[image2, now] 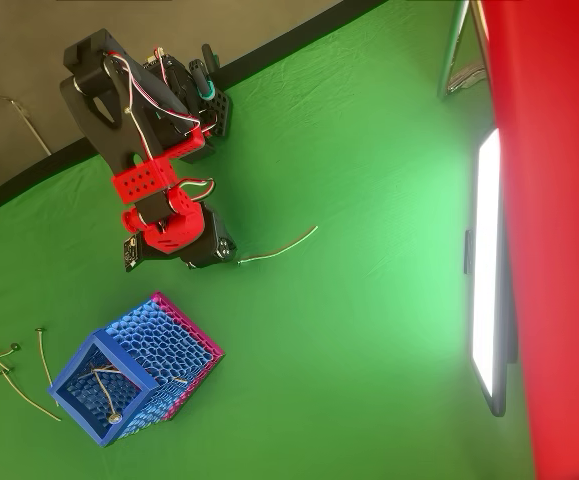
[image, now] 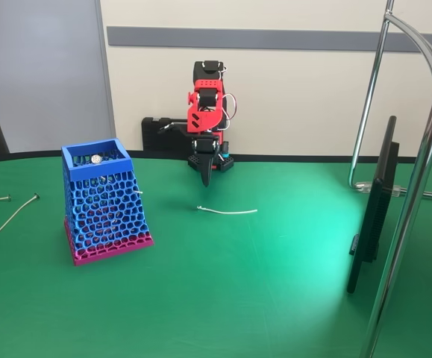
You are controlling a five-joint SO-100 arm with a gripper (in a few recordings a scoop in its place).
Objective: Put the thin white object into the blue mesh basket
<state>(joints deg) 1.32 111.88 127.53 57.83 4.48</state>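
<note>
The thin white object (image: 227, 211) lies flat on the green table (image: 260, 291) in the fixed view — right of the blue mesh basket (image: 104, 201), well apart from it. Not grasped; pickup and transfer remain. The arm stands folded at the far edge, gripper (image: 206, 177) pointing down behind the object — jaws apparently closed on nothing.

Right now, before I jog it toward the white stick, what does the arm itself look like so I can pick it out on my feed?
The arm has bright red printed links joined by black servo blocks, on a black base. Thin white and red wires loop along its side. The gripper has dark, tapering fingers.
</note>
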